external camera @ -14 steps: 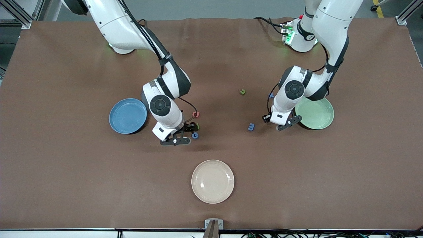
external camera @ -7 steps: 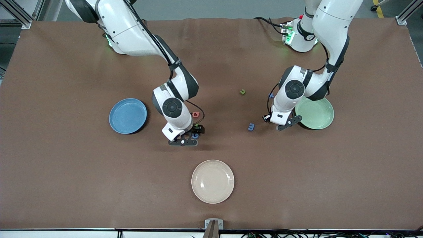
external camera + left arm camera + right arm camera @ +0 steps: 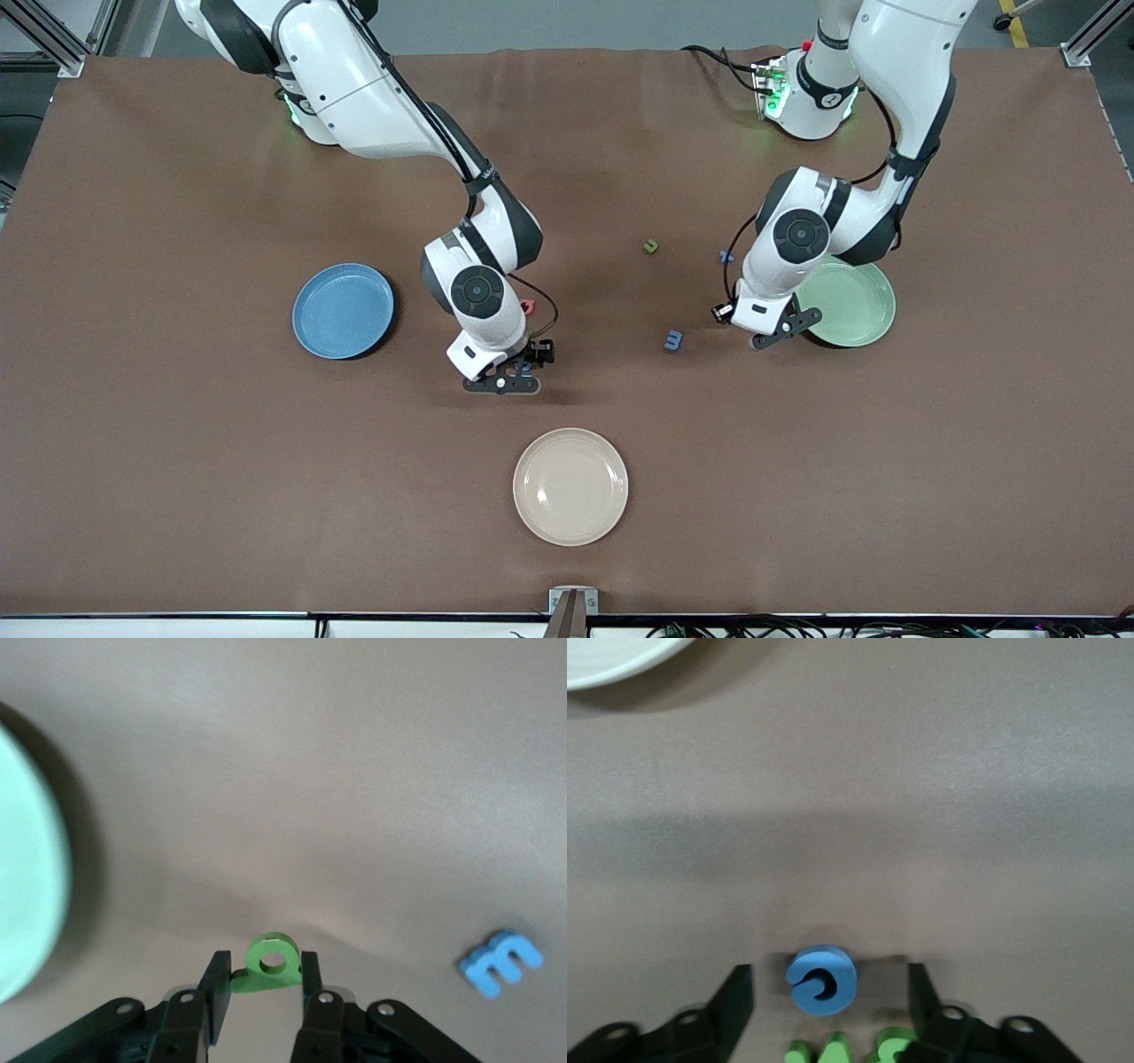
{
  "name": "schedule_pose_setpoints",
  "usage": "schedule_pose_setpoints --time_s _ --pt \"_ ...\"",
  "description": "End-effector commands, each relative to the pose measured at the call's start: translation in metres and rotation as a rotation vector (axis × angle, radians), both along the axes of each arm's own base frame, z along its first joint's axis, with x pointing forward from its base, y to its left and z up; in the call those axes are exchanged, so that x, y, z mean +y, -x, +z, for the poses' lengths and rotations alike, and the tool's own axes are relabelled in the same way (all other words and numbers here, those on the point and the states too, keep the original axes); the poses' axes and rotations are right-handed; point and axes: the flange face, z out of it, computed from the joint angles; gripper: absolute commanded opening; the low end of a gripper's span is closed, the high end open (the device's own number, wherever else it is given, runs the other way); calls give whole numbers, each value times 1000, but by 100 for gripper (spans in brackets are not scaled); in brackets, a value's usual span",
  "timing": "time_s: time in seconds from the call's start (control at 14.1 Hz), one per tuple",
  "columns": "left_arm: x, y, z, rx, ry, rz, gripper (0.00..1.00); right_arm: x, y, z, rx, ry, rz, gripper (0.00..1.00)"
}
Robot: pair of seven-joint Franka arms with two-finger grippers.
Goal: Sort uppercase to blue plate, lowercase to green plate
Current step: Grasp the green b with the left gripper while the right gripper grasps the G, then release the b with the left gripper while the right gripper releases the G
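Left end effector (image 3: 261, 979) is pinching the green lowercase letter with round bowl (image 3: 269, 964) just beside the green plate (image 3: 849, 302); the plate is bare. Right end effector (image 3: 829, 992) is standing spread around the blue lowercase e, low at the bench (image 3: 177, 487), fingers clear of the letter on both sides.

Advice: close the right squarely across the e's outer curve, lift straight, and avoid dragging the green capitals (image 3: 850, 1051) that are crowding just beside it. Blue plate (image 3: 343, 310) is waiting bare, toward the right arm's end.

Letters are looking like thick, matte foam that is likely compressing under grip. Plates are glossy with raised rims.
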Motion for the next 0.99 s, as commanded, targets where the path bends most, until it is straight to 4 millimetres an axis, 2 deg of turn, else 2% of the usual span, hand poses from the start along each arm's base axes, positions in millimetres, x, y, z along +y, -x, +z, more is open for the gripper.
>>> schedule_pose_setpoints --time_s 0.0,0.21,0.28,0.35,0.5,0.64,0.78,0.85,0.92 --pt "28 7 43 30 -37 -88 19 1 -2 -5 -16 18 -10 63" --pt "64 17 61 49 -39 -162 19 0 -3 -4 -16 12 -20 60" --pt "87 21 67 50 -32 -195 19 0 -3 -4 -16 12 -20 60" --pt "99 25 67 57 -29 -223 19 0 -3 -5 -15 14 -17 58" --pt "122 35 58 61 -20 -257 18 0 -3 -4 -15 10 -23 36" --pt "149 37 43 68 -1 -332 18 1 -3 -6 -15 14 -33 33" --pt "159 43 24 70 10 -359 18 2 -2 -7 -14 16 -28 16" --pt "161 48 14 52 15 -362 19 0 -3 -7 -12 16 -31 3" --pt "164 52 5 24 19 -358 19 -3 -6 -5 -14 15 -32 0"
